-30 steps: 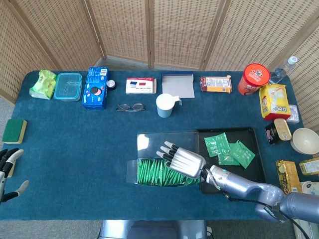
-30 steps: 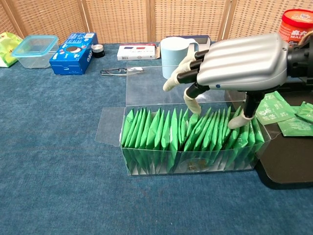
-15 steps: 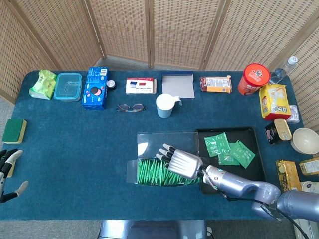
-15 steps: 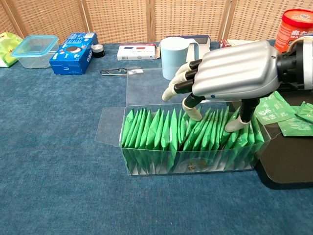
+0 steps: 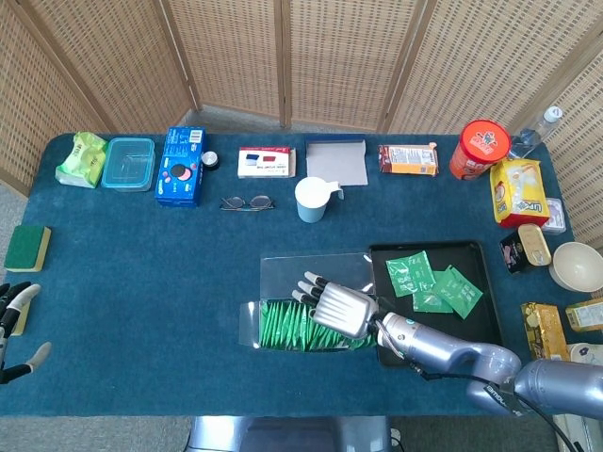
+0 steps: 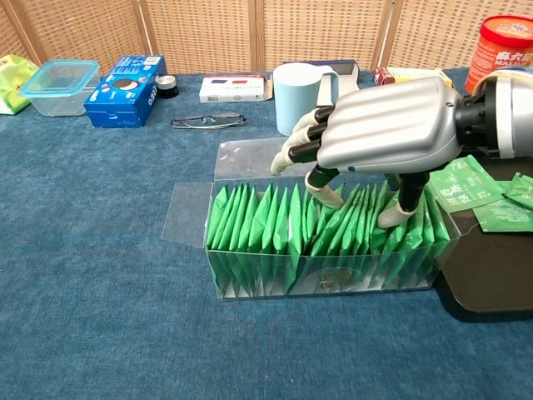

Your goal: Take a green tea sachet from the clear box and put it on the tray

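Note:
A clear box (image 6: pixel 250 279) (image 5: pixel 254 315) packed with several upright green tea sachets (image 6: pixel 266 221) (image 5: pixel 283 325) stands just left of the black tray (image 5: pixel 485 320) (image 6: pixel 491 283). Three green sachets (image 5: pixel 431 282) (image 6: pixel 470 187) lie on the tray. My right hand (image 6: pixel 387 129) (image 5: pixel 334 306) hovers over the box's right half, palm down, fingers spread and reaching into the sachet tops; thumb and a finger touch the sachets, nothing is lifted. My left hand (image 5: pixel 14 325) hangs open above the table's left edge, holding nothing.
A light blue mug (image 6: pixel 298 96) (image 5: pixel 311 200) and glasses (image 6: pixel 208 122) stand behind the box. Along the far edge sit a blue biscuit box (image 5: pixel 181 166), a plastic container (image 5: pixel 128 162), a red can (image 5: pixel 480 147) and snack packs. A green sponge (image 5: pixel 27 248) lies far left.
My right hand has lowered and shifted slightly left over the box, fingers sinking among the sachet tops. The box's back flap has tilted down a little. The left hand stayed put.

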`<state>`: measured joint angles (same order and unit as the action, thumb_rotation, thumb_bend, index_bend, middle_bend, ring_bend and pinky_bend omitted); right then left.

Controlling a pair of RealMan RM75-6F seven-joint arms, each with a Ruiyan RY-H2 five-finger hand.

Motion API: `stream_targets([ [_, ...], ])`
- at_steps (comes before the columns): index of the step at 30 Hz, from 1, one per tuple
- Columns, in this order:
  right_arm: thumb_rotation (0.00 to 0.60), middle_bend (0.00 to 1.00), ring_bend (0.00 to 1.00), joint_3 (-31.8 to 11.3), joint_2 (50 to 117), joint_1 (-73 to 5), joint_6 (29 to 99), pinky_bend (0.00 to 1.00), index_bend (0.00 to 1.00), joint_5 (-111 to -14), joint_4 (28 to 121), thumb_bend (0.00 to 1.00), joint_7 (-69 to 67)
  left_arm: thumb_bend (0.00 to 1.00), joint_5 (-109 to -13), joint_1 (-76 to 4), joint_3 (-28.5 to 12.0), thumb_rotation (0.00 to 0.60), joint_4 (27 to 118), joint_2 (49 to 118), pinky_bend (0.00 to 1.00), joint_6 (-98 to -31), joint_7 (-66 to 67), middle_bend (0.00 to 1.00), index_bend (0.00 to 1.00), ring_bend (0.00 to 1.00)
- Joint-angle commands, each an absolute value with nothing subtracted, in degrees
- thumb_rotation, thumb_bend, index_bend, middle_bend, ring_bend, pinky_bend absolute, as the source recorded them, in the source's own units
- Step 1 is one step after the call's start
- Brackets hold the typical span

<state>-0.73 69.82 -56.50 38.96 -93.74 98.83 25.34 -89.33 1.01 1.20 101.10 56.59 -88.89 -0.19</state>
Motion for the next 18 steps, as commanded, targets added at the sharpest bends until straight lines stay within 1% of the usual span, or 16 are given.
stream_targets([
  [1,0.6,0.14,0.11,-0.52,69.98,-56.31,38.98,0.1,0.52,-93.64,99.03,0.05,25.62,0.24,-89.34,1.02,1.2,0.6,101.14,56.56,0.24,-88.91,-0.2,0.12,0.12,0.07],
  [6,0.6,0.17,0.14,-0.38,70.41,-55.67,40.29,0.1,0.59,-93.99,99.58,0.05,25.47,0.24,-89.61,0.95,1.1,0.6,101.25,56.49,0.24,-89.07,-0.17,0.12,0.12,0.06],
  [15,0.6,0.19,0.18,-0.34,72.17,-54.79,42.11,0.1,0.64,-94.42,98.97,0.05,25.31,0.24,-89.59,1.16,1.11,0.6,101.09,56.3,0.24,-89.41,-0.46,0.12,0.12,0.06],
  [18,0.6,0.21,0.2,-0.48,72.73,-54.6,42.56,0.11,0.67,-94.33,98.91,0.06,25.11,0.24,-89.58,1.23,1.11,0.6,100.95,56.27,0.24,-89.5,-0.57,0.12,0.12,0.05],
])
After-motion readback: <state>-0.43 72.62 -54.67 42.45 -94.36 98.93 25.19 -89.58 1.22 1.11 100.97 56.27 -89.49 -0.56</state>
